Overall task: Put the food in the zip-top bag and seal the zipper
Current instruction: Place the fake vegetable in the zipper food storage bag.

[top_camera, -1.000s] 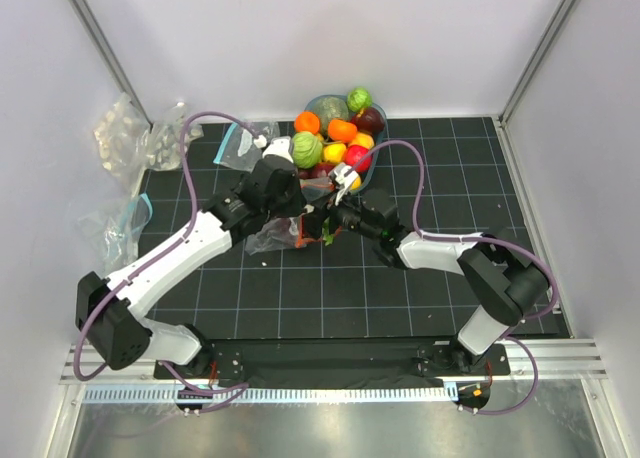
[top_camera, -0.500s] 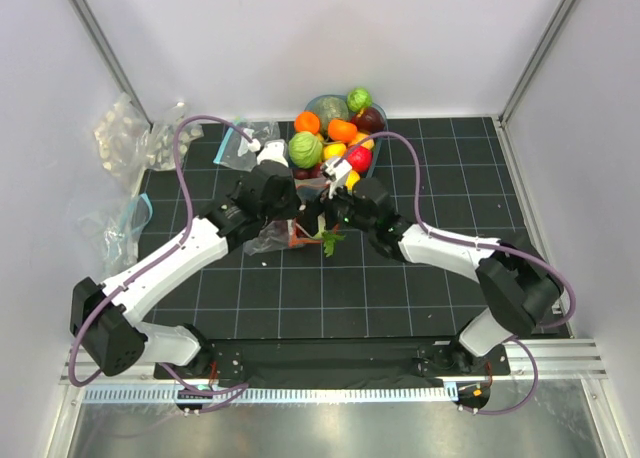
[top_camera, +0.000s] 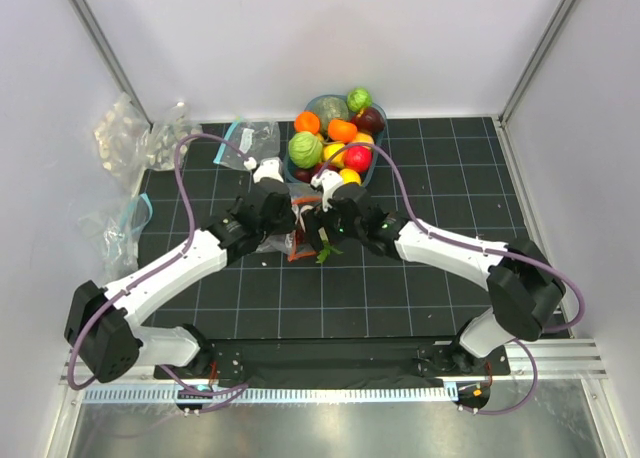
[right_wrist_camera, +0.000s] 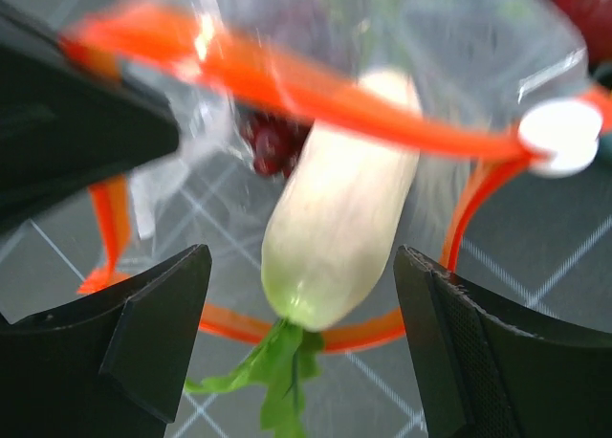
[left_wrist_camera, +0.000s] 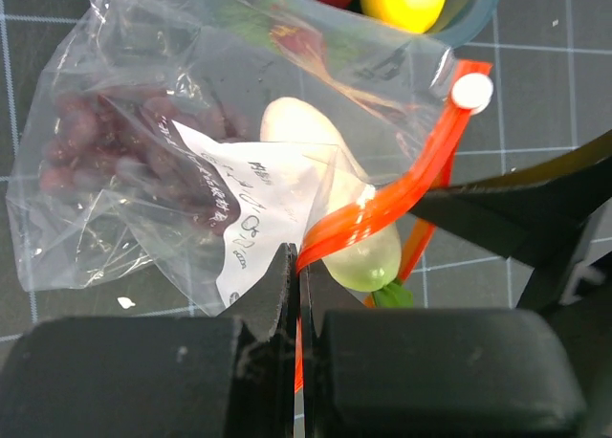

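**White vegetable half in, needs a push**

The bag lies at the middle of the worktop, just on the near side of the bowl that stands at the far edge with the rest of the food. The left gripper is clamped on the zipper near one end and lifts that lip, so the mouth gapes. Grapes sit deep in the bag. The white vegetable lies across the mouth, with its blunt end under the raised strip and its leafy end outside. The right gripper has its jaws apart on either side of the vegetable and holds nothing.

The step in hand looks like getting the vegetable fully inside. To do it well, the left gripper should hold the lip high and steady, since a sagging strip would catch the vegetable. The right gripper should push along the vegetable's length toward the grapes, not across it, or it may roll off the lower lip. The leaves must clear the zipper too, or they will jam the seal.
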Motion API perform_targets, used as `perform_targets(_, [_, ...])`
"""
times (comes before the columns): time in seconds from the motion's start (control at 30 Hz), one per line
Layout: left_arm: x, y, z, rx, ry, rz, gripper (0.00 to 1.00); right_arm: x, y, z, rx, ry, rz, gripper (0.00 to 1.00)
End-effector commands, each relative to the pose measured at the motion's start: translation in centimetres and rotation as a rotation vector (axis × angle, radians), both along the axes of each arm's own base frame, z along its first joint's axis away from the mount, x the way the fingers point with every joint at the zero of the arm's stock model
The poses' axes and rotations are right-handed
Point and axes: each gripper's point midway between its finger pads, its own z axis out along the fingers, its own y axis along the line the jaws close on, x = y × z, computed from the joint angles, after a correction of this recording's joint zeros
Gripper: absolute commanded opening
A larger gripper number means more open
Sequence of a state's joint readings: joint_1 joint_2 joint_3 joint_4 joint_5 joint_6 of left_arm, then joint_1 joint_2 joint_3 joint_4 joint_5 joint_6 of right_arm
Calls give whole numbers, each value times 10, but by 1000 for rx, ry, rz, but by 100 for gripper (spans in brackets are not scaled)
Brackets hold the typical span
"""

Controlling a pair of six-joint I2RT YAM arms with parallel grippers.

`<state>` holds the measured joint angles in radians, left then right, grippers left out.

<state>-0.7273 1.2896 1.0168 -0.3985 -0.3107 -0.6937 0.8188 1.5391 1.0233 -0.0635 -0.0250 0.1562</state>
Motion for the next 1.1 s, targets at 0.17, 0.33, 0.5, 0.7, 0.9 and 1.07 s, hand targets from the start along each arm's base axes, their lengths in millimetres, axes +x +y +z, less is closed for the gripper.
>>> perform_targets(0.17, [-2, -4, 34, -145, -101, 11, 0, -9, -6, 6, -18, 11, -74, 80])
perform_targets(0.33, [-6, -6, 31, -161, -98, 2, 0, -6, -5, -9, -81, 15, -118, 78])
perform_targets(0.5, [-7, -9, 28, -164, -87, -10, 0, 0, -1, -19, -100, 12, -124, 65])
perform_targets(0.7, [-12, -13, 28, -157, -89, -44, 0, -1, 4, -1, -35, -36, -111, 33])
perform_targets(0.9, [-21, -23, 31, -135, -94, -103, 0, -23, 17, 36, 153, -94, 15, 31])
perform_targets(1.07, [-30, -29, 37, -140, -100, -132, 0, -25, 33, 37, 184, -100, 88, 30])
